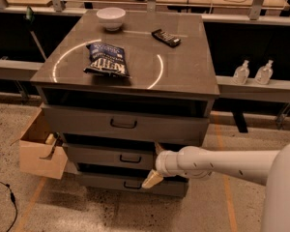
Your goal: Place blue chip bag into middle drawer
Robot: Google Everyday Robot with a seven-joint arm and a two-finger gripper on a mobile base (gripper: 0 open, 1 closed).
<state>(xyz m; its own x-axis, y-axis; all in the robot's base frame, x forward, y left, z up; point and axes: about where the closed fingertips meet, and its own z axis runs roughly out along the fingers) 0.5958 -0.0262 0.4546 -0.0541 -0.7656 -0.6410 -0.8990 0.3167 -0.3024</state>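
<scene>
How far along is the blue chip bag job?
Nothing looks done yet. The blue chip bag lies untouched on the cabinet top. The gripper, open and empty, is at the middle drawer front, right of its handle. Left: pull the drawer out, fetch the bag, place it inside.

Blue chip bag (pixel 107 60) atop; claw (pixel 155 163) at middle drawer (pixel 111 156).

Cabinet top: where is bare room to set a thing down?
On the top, the right front is bare, between the chip bag, the packet and the right edge. A narrower strip lies left of the bag. The back is more crowded, with the bowl and packet. The gripper is low, at the middle drawer front.
</scene>
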